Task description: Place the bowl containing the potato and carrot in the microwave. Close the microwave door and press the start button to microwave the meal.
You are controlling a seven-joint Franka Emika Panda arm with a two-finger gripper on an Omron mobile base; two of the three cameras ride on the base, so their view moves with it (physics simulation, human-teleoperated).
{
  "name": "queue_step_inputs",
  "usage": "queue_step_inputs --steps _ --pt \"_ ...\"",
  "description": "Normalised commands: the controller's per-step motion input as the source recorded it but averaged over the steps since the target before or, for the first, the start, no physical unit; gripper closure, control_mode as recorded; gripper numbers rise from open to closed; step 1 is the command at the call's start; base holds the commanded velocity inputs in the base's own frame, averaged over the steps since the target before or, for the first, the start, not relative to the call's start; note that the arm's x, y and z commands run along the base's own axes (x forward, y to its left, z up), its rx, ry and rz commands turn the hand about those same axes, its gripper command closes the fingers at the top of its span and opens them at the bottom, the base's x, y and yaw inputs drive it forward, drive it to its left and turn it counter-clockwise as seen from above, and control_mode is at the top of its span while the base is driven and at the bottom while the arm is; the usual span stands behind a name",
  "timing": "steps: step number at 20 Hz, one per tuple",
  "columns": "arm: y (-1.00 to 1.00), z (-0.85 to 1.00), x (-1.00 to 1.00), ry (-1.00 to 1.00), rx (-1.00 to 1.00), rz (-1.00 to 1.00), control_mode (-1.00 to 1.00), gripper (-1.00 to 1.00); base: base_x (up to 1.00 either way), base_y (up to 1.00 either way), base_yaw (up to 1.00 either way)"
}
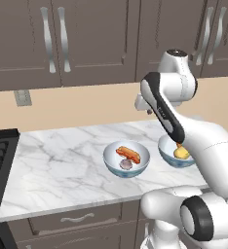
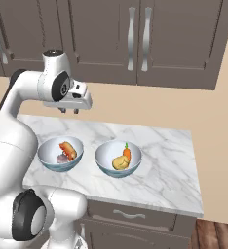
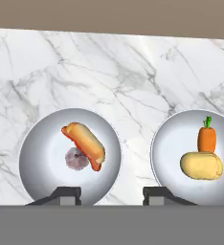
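Fingers (image 3: pixel 68 195) of the gripper (image 2: pixel 69 110) are standing spread and gripping nothing, hovering high above the marble counter (image 2: pixel 160 146). Bowl (image 2: pixel 118 159) with potato (image 2: pixel 118 163) and carrot (image 2: pixel 127 153) is sitting on the counter, beside the other bowl (image 2: pixel 60 153) (reddish-brown and grey food). Judgement: nothing is done yet; grasping, loading, closing the door and pressing start are all remaining.
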Motion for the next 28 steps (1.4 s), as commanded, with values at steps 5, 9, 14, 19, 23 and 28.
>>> queue_step_inputs --steps 5,9,14,19,23,28 --pt "-0.1 -0.05 -0.38 0.0 0.0 -0.04 -1.0 -1.0 0.0 0.0 0.0" --pt "-0.28 -0.31 -0.7 -0.04 0.0 -0.12 -1.0 -1.0 0.0 0.0 0.0" --pt "-0.58 -0.6 -0.76 -0.14 0.05 -0.25 -1.0 -1.0 0.0 0.0 0.0" --pt "-0.87 -0.21 -0.61 -0.09 0.17 -0.21 -1.0 -1.0 0.0 0.0 0.0" --pt "-1.0 -0.37 -0.24 0.0 0.06 -0.09 -1.0 -1.0 0.0 0.0 0.0" --pt "-0.99 -0.3 0.02 0.09 0.0 -0.03 -1.0 -1.0 0.0 0.0 0.0"
